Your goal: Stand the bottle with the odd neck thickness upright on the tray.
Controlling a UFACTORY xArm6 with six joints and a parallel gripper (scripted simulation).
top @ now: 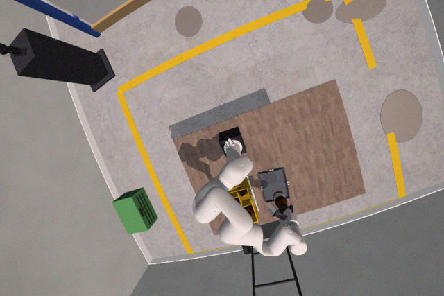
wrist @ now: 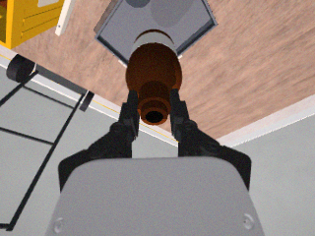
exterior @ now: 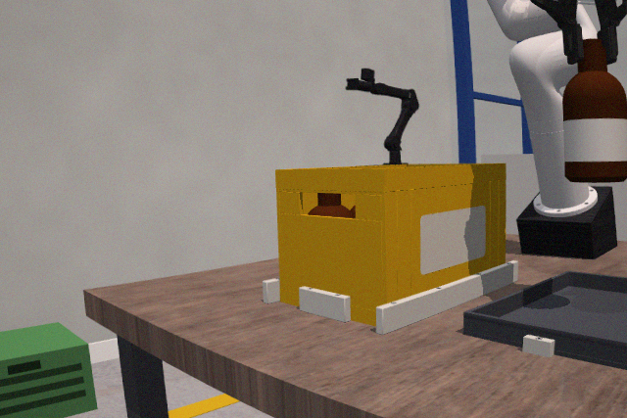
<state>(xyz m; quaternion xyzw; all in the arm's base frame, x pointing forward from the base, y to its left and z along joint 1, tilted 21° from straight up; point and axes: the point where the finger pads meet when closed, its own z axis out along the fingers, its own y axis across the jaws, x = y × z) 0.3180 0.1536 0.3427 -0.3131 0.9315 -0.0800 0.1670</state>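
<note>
My gripper [exterior: 591, 51] [wrist: 154, 99] is shut on the neck of a brown bottle [exterior: 593, 100] [wrist: 154, 69] [top: 280, 201] with a white label. The bottle hangs upright, its base well above the dark grey tray [exterior: 544, 348] [top: 272, 178] [wrist: 110, 46]. The tray lies flat on the table. The yellow crate [exterior: 329, 256] [top: 254, 215] [wrist: 34, 25] stands level to the left of the tray in the exterior view. A brown bottle [exterior: 330, 206] shows through the crate's handle opening. The arm hides part of the crate in the top view, so the bottles inside cannot all be seen.
White stop blocks [exterior: 323, 303] and a long white rail [exterior: 430, 303] [top: 252, 194] border the crate. A small white block [exterior: 538, 346] sits at the tray's front side. A small black jointed stand [exterior: 405, 115] shows behind the crate. The robot's black base [exterior: 566, 231] stands behind the tray.
</note>
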